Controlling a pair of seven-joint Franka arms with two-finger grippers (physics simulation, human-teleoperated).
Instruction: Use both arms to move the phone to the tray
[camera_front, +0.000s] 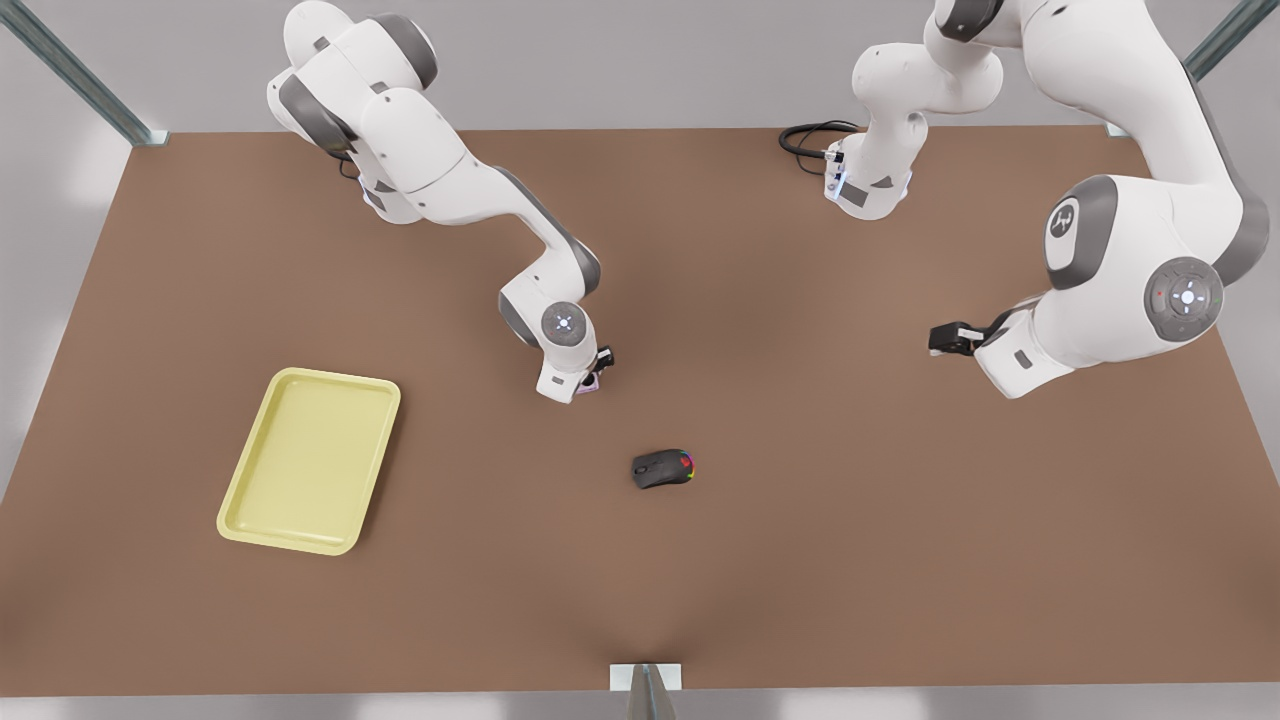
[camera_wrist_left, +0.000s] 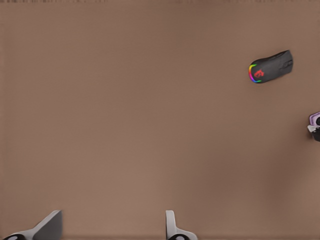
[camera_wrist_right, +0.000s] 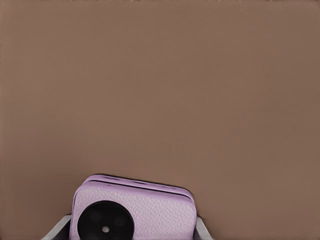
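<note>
Front view: brown counter (camera_front: 800, 560) carrying a pale yellow tray (camera_front: 309, 460) toward the front view's left, lying flat with nothing on it. Black computer mouse (camera_front: 663, 468) with coloured lights near the middle, well apart from the tray.

Right end effector (camera_front: 597, 375) low over the counter on the arm at the front view's left, between tray and mouse and just behind the mouse, pinching the lilac phone (camera_front: 592, 381); only a sliver of lilac visible beneath the wrist there. Whether the phone touches the counter or hangs just above it: cannot tell.

Right wrist view: phone (camera_wrist_right: 134, 212) seen close, held between two pale fingers (camera_wrist_right: 201, 229) pressed against its sides, one dark round circle on its textured face, bare counter beyond.

Left end effector (camera_front: 948, 338) at the front view's right, raised above the counter, well apart from phone, mouse and tray, arm waiting.

Left wrist view: left end effector's own fingers (camera_wrist_left: 173, 231) spread apart with nothing between them; mouse (camera_wrist_left: 271, 66) farther off on the counter, and a bit of the lilac phone (camera_wrist_left: 315, 119) at the picture's edge.
</note>
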